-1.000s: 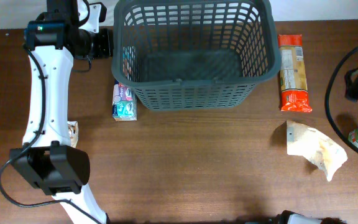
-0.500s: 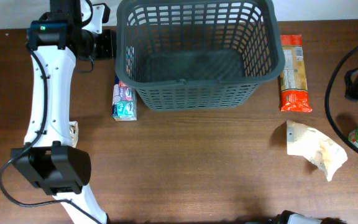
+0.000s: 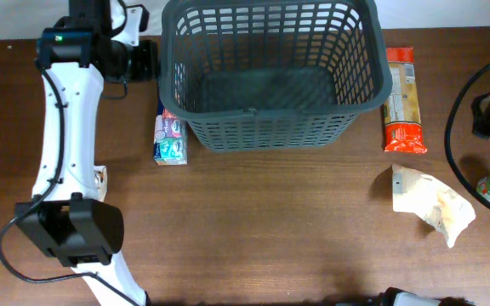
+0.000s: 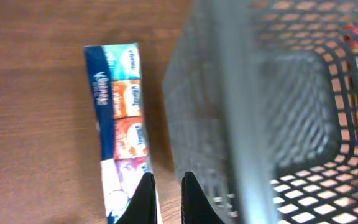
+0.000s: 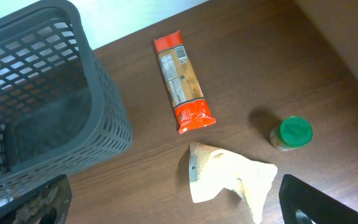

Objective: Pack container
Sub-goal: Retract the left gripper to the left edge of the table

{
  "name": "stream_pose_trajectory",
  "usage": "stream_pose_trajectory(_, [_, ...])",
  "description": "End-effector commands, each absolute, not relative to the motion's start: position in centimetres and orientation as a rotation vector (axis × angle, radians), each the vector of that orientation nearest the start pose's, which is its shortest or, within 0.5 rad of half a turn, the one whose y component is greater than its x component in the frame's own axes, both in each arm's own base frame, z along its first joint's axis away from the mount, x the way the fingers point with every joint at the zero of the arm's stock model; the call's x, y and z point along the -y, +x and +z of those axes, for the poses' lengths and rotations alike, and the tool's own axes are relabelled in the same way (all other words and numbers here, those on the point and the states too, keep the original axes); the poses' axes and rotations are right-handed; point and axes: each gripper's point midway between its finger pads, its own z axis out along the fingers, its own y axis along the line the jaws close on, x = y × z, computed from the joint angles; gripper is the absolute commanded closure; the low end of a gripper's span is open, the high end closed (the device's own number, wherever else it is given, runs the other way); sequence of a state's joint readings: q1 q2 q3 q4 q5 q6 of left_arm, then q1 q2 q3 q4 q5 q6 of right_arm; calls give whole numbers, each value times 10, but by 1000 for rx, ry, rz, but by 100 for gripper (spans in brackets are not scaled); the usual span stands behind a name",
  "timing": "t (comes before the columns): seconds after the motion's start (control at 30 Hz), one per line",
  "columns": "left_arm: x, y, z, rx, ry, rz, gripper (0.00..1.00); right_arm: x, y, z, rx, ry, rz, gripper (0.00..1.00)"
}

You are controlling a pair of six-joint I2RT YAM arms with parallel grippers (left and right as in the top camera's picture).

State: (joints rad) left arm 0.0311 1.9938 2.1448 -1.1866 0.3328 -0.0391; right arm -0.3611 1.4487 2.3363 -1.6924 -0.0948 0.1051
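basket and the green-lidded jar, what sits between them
The orange-red packet lies between basket and jar, with bare wood either side; the right wrist view shows it best.

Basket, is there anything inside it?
No, from above the basket shows only its own bare grey floor.

The table [image 3: 270, 238] is viewed straight down from overhead. The container [image 3: 270, 76] is seen close up from the left wrist and, farther off and obliquely, from the right wrist.
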Motion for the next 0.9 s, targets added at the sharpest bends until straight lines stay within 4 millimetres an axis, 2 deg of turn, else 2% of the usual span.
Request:
stream_pose_trajectory(0.0, [-2,485,243,-2591,-166,-401,98,77,254,425,-2327,501,1,1])
stream_pose_trajectory(0.07, [-27,479,240,-2603,-266,-392,98,78,254,425,-2327,505,-8,1])
stream_pose_trajectory(0.1, [-46,473,238,-2612,-330,-382,98,79,254,425,-2326,509,-16,1])
stream_pose_trajectory(0.23, [-95,457,231,-2622,-545,-322,98,86,252,424,-2327,529,-62,1])
stream_pose_trajectory(0.3, [-116,447,229,-2623,-631,-310,97,88,253,423,-2332,535,-73,1])
stream_pose_trajectory(0.37, [-128,440,227,-2625,-675,-304,91,89,255,421,-2340,537,-71,1])
stream_pose_trajectory(0.47, [-136,433,225,-2637,-700,-300,70,91,259,417,-2354,541,-69,1])
stream_pose_trajectory(0.5, [-135,431,225,-2645,-690,-299,60,91,260,416,-2357,541,-68,1])
stream_pose_trajectory(0.57, [-134,430,224,-2661,-654,-293,17,92,263,414,-2364,543,-67,1])
stream_pose_trajectory(0.6, [-133,429,223,-2668,-639,-292,1,93,265,413,-2368,544,-67,1])
stream_pose_trajectory(0.73, [-141,423,218,-2695,-660,-217,1,97,275,405,-2392,549,-65,1])
stream_pose_trajectory(0.87, [-154,418,216,-2708,-685,-100,1,111,288,387,-2456,586,-123,1])
